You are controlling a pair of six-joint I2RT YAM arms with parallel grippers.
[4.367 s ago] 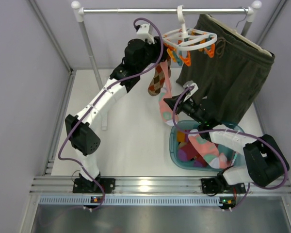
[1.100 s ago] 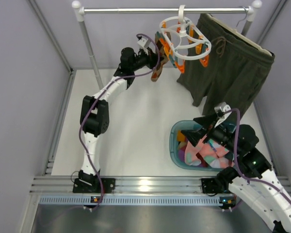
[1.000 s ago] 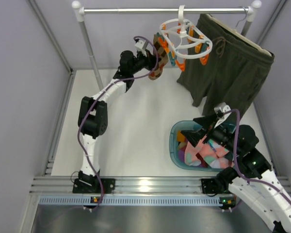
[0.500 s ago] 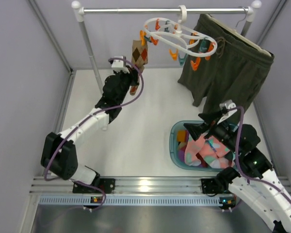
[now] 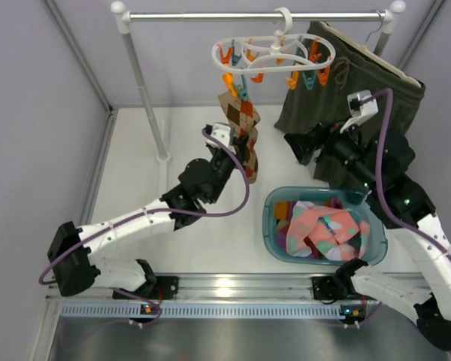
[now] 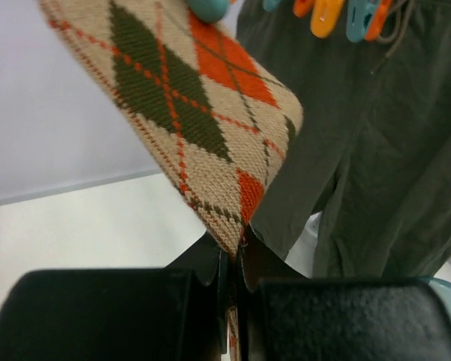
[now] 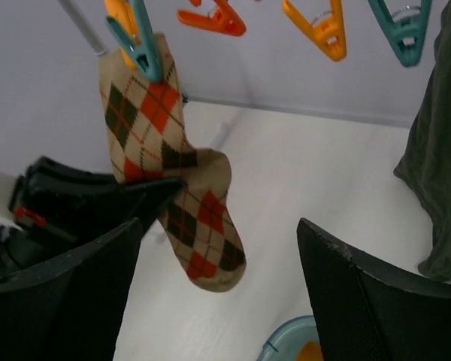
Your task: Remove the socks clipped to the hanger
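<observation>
— One argyle sock left, clipped under the hanger; other socks in the basket below it.
— Left pincer clenched on that sock, right pincer released below the hanger. Unclipping remains.

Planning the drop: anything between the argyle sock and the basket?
Nothing visible between the argyle sock and the basket, only bare table. A teal clip on the hanger pins the sock's top; the left end effector is shut on it lower down.

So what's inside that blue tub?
The tub holds socks: pink-teal patterned ones on top, orange and magenta pieces at its left side. Whatever lies beneath them is covered.
</observation>
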